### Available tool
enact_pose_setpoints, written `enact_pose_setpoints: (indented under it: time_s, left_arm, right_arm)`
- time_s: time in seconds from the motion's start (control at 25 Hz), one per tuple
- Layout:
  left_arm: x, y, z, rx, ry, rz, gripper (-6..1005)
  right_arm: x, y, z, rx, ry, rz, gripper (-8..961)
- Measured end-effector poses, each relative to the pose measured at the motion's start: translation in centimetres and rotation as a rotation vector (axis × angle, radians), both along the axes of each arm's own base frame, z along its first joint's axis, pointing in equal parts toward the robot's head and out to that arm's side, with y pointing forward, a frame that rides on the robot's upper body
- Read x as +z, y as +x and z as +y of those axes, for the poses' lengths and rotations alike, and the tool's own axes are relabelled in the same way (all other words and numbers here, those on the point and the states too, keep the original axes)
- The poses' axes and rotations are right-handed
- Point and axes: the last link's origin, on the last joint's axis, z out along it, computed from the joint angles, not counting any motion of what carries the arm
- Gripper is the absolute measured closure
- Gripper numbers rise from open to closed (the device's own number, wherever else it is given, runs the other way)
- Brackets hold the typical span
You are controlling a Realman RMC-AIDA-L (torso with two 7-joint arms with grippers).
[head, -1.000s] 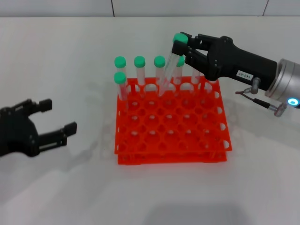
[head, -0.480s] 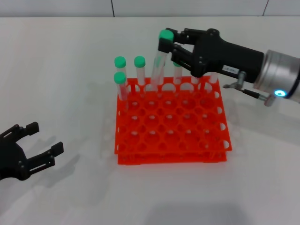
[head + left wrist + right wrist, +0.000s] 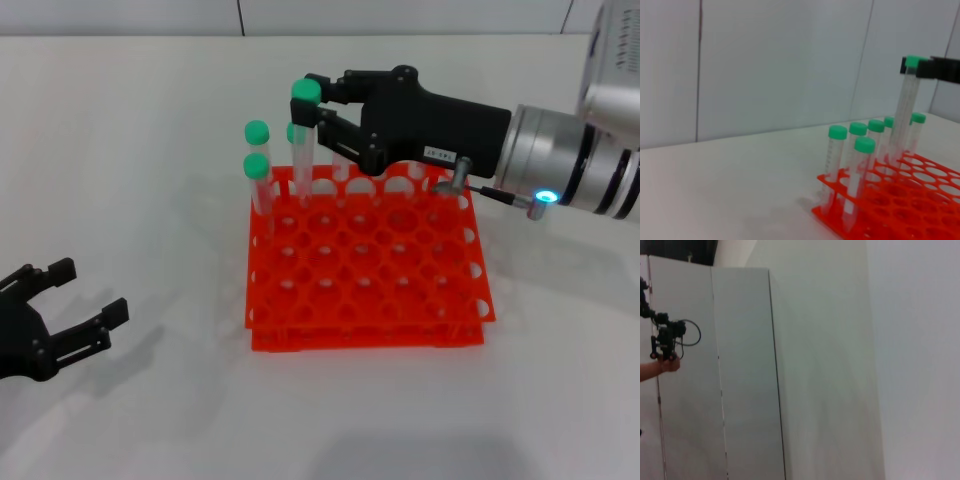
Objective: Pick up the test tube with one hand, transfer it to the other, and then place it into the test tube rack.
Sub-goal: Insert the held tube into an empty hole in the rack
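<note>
The right gripper [image 3: 318, 112] is clamped on the test tube [image 3: 303, 140] just under its green cap, the tube hanging near upright below the fingers. Over the last second it has been carried leftward along the back row of the test tube rack [image 3: 366, 330], its tip now judged over a hole. The left gripper [image 3: 80, 307], fingers apart, has withdrawn well clear; insertion remains.

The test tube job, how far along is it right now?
The handover looks done: the right gripper alone holds the test tube near its green cap, while the left gripper sits open and empty off to the side. In hand: the tube hangs over the back row of the orange rack, lower end at the holes. Left: seat it and let go.
</note>
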Motion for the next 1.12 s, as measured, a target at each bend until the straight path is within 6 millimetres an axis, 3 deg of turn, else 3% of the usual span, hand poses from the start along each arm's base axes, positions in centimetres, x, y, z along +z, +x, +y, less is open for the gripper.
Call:
enact_pose_setpoints:
  time_s: [1.12]
  left_arm:
    - [-0.3,-0.2,1.1,0.001,0.002,-0.019,133]
  right_arm:
    - [-1.9,0.4,-0.2,-0.055,0.059,-0.086,620]
